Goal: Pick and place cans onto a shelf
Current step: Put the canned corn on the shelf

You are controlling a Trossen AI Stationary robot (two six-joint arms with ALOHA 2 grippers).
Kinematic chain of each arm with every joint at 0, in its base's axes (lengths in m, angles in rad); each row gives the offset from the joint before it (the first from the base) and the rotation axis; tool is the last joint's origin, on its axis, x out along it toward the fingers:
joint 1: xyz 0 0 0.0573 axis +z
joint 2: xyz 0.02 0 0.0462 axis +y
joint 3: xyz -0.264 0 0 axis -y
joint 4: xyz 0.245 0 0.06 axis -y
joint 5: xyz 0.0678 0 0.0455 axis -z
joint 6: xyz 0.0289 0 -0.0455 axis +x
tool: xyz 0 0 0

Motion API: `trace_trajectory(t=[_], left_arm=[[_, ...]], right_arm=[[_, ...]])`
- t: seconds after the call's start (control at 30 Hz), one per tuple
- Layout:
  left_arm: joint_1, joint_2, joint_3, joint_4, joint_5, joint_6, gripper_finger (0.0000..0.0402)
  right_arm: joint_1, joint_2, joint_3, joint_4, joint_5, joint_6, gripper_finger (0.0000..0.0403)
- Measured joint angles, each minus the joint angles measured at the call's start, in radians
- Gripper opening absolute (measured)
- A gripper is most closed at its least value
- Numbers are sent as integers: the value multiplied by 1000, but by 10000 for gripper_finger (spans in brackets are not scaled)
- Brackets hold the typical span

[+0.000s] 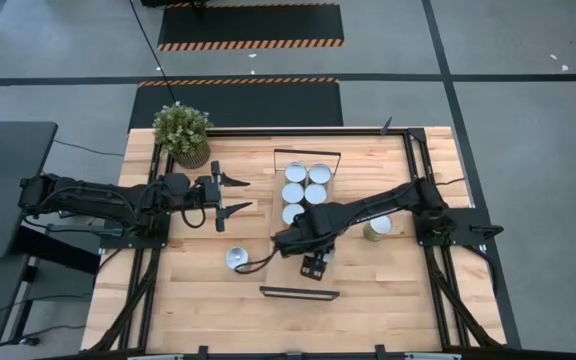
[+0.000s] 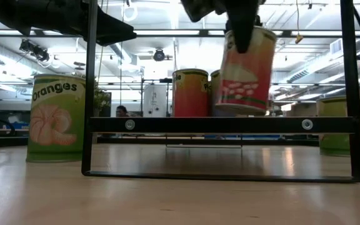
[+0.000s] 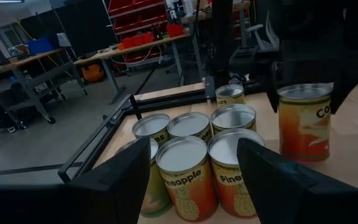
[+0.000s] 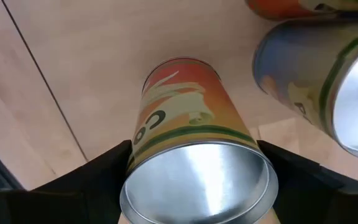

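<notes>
My right gripper (image 1: pixel 303 240) is shut on an orange-red can (image 2: pixel 249 62) above the shelf (image 1: pixel 303 282), near its near wire rail (image 2: pixel 224 125). The gripper hides this can in the high view. Several silver-topped cans (image 1: pixel 305 183) stand upright in a cluster at the shelf's far end. They also show in the left wrist view (image 3: pixel 194 155). My left gripper (image 1: pixel 248 195) is open and empty to the left of the cluster, pointing at it. One can (image 1: pixel 236 258) stands on the table left of the shelf, another (image 1: pixel 378 228) to its right. My right gripper pinches the orange-red can's side just below its top rim (image 4: pixel 135 155) between its two fingers (image 3: pixel 272 87). The fingers come from above, pointing down. The can hangs below them, slightly tilted, with its top up.
A potted green plant (image 1: pixel 182 130) stands at the table's far left corner. The shelf's far wire rail (image 1: pixel 308 152) stands behind the cluster. Bare board lies between the cluster and the near rail. Black frame bars (image 1: pixel 415 180) run along the table's sides.
</notes>
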Motion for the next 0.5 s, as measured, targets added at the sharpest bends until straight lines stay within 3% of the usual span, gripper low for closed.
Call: trace_trajectory(t=[0.5], left_arm=[[0,0,0,-13,0,0,245]], right_arm=[[-30,12,8,78,-24,16,340]])
